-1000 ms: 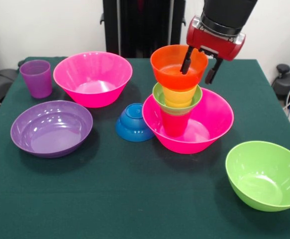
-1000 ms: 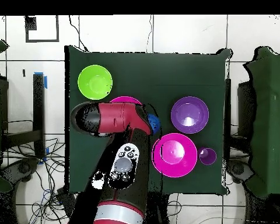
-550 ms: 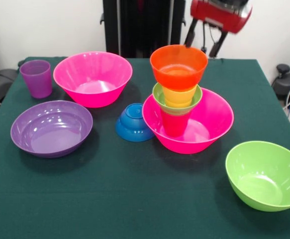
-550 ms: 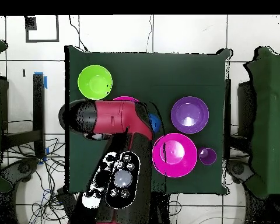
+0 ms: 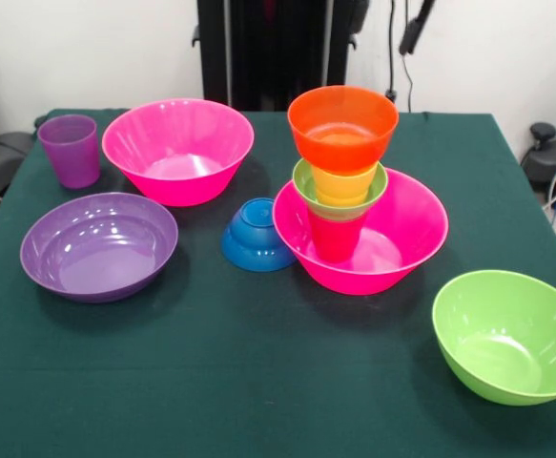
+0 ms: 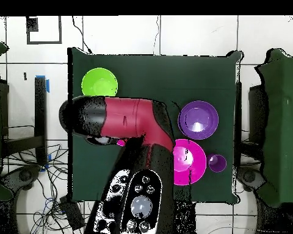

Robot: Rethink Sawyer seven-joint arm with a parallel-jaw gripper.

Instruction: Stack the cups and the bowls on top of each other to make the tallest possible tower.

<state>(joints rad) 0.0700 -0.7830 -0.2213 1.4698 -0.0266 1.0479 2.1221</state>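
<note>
Green table (image 5: 258, 382) lies bare near the front edge; hand (image 5: 417, 24) high above, its spread unreadable.

From above the red and black arm (image 6: 127, 122) sprawls across the middle of the green table (image 6: 173, 73) — the lime bowl (image 6: 99, 82) peeks out just past it. Purple bowl (image 6: 198, 119), a half-hidden pink bowl (image 6: 191, 161) and the little purple cup (image 6: 217, 163) sit off to one side

Saw stack right of centre on surface (image 5: 258, 382): cup (image 5: 335, 237) in large bowl (image 5: 421, 234), small bowl (image 5: 303, 187) on it, second cup (image 5: 344, 183) in that, shallow bowl (image 5: 342, 124) on top. Found upturned bowl (image 5: 256, 234) just left; rear bowl (image 5: 177, 148) behind-left, tumbler (image 5: 70, 150) far left, wide bowl (image 5: 98, 245) before it, lone bowl (image 5: 506, 334) front right.
</note>
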